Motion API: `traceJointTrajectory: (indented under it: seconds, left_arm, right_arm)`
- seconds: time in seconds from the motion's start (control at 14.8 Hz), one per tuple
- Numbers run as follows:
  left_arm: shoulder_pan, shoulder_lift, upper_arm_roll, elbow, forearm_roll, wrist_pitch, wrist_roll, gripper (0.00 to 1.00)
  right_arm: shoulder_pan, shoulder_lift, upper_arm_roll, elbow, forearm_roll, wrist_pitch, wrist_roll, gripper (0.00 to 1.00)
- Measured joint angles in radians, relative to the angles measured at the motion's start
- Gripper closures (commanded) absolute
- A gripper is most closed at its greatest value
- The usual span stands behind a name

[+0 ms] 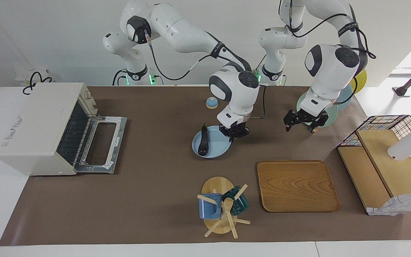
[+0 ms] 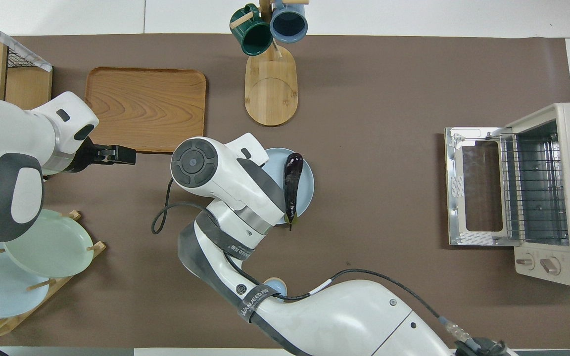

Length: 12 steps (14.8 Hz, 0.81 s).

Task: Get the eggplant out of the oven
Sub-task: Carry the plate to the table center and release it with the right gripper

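Facing view has my right tool [image 1: 234,135] clamped on the plate [image 1: 213,150] rim, left tool [image 1: 302,120] open; any tilt rolls the eggplant [image 1: 203,142] off

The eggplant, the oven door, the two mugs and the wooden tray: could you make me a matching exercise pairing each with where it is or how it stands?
Things:
1. eggplant
2. oven door
3. mugs
4. wooden tray

Places or states:
A. hanging on a wooden rack
B. lying on a light blue plate
C. bare, on the table toward the left arm's end
D. dropped open and flat

Pairs: 1-B, 2-D, 3-A, 4-C
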Motion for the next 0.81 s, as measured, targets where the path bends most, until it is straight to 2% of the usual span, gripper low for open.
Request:
traceJointTrajectory:
  seconds: [0.07, 0.13, 0.34, 0.47, 0.54, 0.61, 0.74, 0.81]
  left_arm:
    - [0.0, 0.0, 0.0, 0.0, 0.0, 0.002, 0.0, 0.0]
    - [0.0, 0.0, 0.0, 0.0, 0.0, 0.004, 0.0, 0.0]
    - [0.0, 0.0, 0.0, 0.001, -0.001, 0.007, 0.0, 0.0]
    - [0.0, 0.0, 0.0, 0.001, -0.001, 0.008, 0.0, 0.0]
    - [0.0, 0.0, 0.0, 0.001, -0.002, 0.008, 0.0, 0.0]
    - [0.0, 0.001, 0.0, 0.001, -0.009, 0.009, -0.001, 0.0]
    - [0.0, 0.001, 0.0, 0.001, -0.029, 0.013, -0.001, 0.0]
    - [-0.001, 0.001, -0.002, 0.002, -0.036, 0.014, -0.001, 0.0]
  right_arm:
    - [-0.012, 0.0, -0.001, 0.004, 0.021, 0.007, 0.0, 0.61]
    - [-0.026, -0.002, -0.001, 0.01, 0.043, 0.022, 0.0, 0.54]
    - [-0.054, -0.024, -0.002, 0.031, 0.064, 0.034, -0.005, 0.54]
    - [-0.075, -0.061, -0.007, 0.034, 0.064, -0.01, -0.059, 0.54]
    - [-0.098, -0.084, -0.01, 0.034, 0.064, -0.046, -0.108, 0.56]
    - [-0.133, -0.11, -0.012, 0.03, 0.064, -0.087, -0.166, 0.64]
    - [-0.221, -0.168, -0.017, -0.008, 0.054, -0.157, -0.311, 0.87]
    - [-0.268, -0.201, -0.018, -0.052, 0.044, -0.175, -0.386, 0.95]
